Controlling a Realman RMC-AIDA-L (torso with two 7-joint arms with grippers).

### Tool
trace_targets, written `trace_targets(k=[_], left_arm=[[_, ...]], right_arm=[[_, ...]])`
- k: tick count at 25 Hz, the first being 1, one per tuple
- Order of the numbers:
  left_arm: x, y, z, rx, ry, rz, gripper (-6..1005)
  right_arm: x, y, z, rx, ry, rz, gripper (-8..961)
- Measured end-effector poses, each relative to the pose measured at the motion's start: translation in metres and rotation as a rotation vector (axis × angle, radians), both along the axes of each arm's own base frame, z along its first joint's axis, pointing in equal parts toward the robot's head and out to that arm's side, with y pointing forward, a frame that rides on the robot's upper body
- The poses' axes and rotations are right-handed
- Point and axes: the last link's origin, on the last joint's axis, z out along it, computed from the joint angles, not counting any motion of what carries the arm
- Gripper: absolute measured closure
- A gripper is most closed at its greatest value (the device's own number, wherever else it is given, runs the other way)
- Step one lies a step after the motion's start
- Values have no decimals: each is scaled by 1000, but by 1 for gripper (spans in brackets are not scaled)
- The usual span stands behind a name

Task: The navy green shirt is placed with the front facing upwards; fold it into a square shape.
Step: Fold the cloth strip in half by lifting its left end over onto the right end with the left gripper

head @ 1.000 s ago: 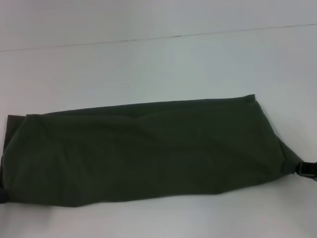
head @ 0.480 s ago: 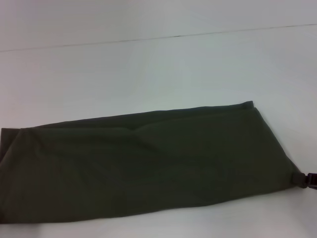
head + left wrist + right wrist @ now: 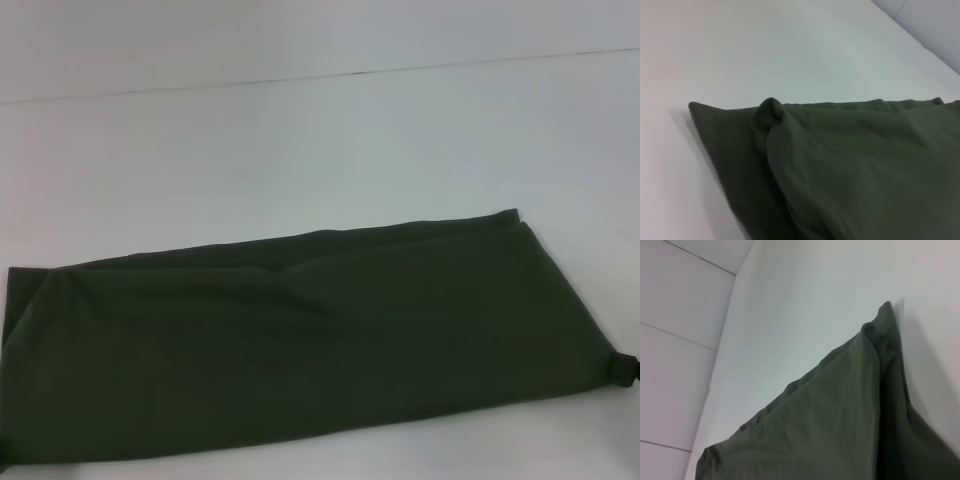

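The navy green shirt (image 3: 300, 345) lies folded into one long band across the white table, plain green side up, with no lettering showing. Its near right corner is drawn to a point at my right gripper (image 3: 628, 370), which is shut on the cloth and shows only its dark tip at the picture's edge. At the near left corner a dark sliver of my left gripper (image 3: 4, 462) shows, pinching that end. In the left wrist view the shirt (image 3: 850, 170) rises bunched toward the camera. The right wrist view shows the shirt (image 3: 840, 415) stretched from a raised corner.
A white table (image 3: 300, 150) runs under and beyond the shirt, with a thin seam line (image 3: 400, 70) along its far side. A pale wall (image 3: 680, 315) shows in the right wrist view.
The folded band has slid toward me and lies lower in the head view. My right gripper has drawn outward, so only its tip shows. Both ends stay held.
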Motion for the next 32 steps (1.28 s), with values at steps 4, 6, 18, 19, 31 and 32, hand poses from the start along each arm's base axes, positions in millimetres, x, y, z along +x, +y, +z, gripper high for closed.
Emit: trace_targets(k=[4, 6, 18, 19, 31, 32], left_arm=[[1, 2, -2, -10, -2, -6, 984], [1, 2, -2, -12, -4, -6, 984], [-1, 0, -2, -5, -6, 7, 983], [-1, 1, -2, -3, -7, 9, 983], [-2, 7, 10, 61, -24, 33, 901], [-2, 9, 12, 78, -28, 35, 898]], right_arm=[[0, 1, 1, 7, -1, 1, 886], [0, 2, 1, 9, -4, 0, 885], [3, 5, 8, 24, -17, -8, 857], [3, 5, 9, 25, -18, -8, 836], [-7, 14, 24, 118, 19, 66, 509], [-10, 16, 27, 130, 29, 81, 504]])
